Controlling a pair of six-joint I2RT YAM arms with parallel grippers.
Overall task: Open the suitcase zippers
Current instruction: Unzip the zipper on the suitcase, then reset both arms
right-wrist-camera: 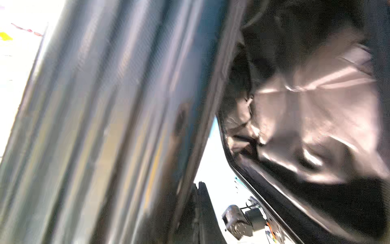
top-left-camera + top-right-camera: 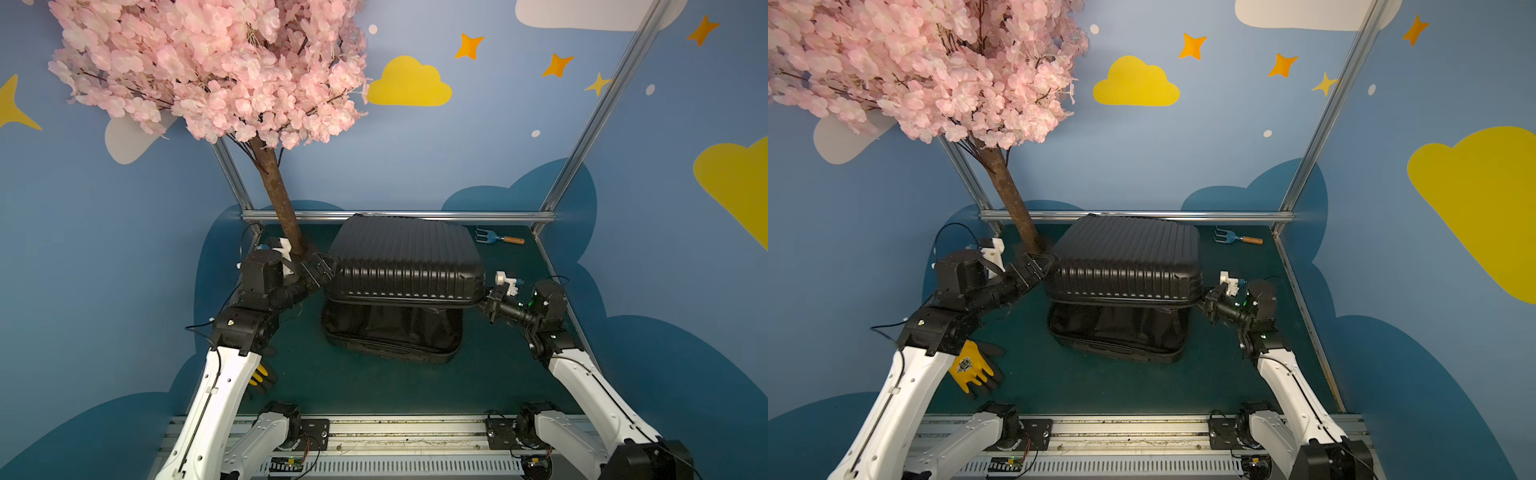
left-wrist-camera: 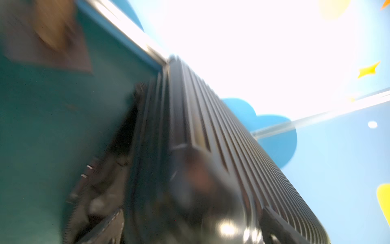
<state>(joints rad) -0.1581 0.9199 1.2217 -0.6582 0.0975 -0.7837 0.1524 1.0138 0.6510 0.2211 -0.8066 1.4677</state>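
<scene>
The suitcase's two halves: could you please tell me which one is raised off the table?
The ribbed upper shell is raised, tilted above the other; the lower half, black lining showing, lies on the green table.

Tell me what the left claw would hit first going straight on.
Likely the black ribbed hard-shell suitcase: the open left gripper points at its raised shell's end; depth is unclear.
</scene>
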